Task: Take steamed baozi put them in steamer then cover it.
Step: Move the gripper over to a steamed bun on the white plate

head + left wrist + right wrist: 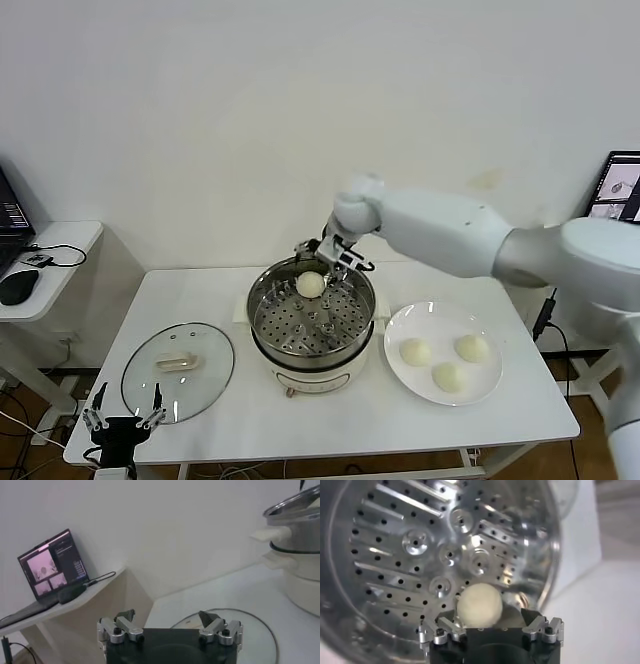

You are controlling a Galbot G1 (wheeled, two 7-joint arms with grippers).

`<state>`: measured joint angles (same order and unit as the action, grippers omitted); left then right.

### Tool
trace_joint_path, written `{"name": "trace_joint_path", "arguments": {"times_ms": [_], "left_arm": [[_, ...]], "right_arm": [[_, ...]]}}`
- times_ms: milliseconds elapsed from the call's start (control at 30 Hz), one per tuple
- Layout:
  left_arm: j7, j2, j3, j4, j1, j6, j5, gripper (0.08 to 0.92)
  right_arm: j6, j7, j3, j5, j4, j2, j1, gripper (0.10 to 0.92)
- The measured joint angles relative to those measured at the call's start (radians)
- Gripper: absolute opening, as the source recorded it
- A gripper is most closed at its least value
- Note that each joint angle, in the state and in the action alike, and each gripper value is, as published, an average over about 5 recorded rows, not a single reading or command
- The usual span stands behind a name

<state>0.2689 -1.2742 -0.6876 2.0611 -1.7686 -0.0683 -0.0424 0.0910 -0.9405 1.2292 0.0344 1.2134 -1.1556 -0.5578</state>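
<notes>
The steel steamer (pixel 262 300) stands mid-table on its cream base. One baozi (pixel 311 285) lies on the perforated tray (pixel 420 555) at the steamer's far side. My right gripper (pixel 335 258) reaches over the far rim, just above that baozi (pixel 479 607). Its fingers are spread wider than the bun in the right wrist view (pixel 487 614), with a gap on one side. Three baozi (pixel 415 351) (pixel 471 347) (pixel 449 376) rest on the white plate (pixel 432 322) to the right. My left gripper (pixel 125 415) is open and parked low at the table's front left.
The glass lid (pixel 178 372) lies flat on the table left of the steamer, also showing in the left wrist view (pixel 250 630) beyond the left gripper (pixel 167 616). A side table (pixel 60 240) with a mouse and laptop (pixel 52 565) stands at the far left.
</notes>
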Motion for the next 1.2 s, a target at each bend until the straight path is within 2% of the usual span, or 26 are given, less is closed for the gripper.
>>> {"name": "trace_joint_path", "arguments": {"times_ms": [267, 633, 933, 1200], "left_arm": [[-0.002, 0.018, 0.005, 0.013, -0.004, -0.001, 0.0, 0.823], [-0.004, 0.037, 0.018, 0.006, 0.001, -0.002, -0.004, 0.823], [-0.011, 0.037, 0.013, -0.003, 0.015, -0.01, -0.004, 0.823], [-0.013, 0.034, 0.009, -0.028, 0.021, -0.011, -0.005, 0.823]], "right_arm": [[-0.202, -0.027, -0.004, 0.083, 0.209, 0.238, -0.047, 0.823], [-0.306, -0.044, -0.012, 0.067, 0.381, 0.536, -0.001, 0.822], [-0.331, -0.046, -0.068, -0.002, 0.384, 0.613, 0.149, 0.822], [-0.332, -0.035, -0.146, -0.061, 0.326, 0.584, 0.317, 0.823]]}}
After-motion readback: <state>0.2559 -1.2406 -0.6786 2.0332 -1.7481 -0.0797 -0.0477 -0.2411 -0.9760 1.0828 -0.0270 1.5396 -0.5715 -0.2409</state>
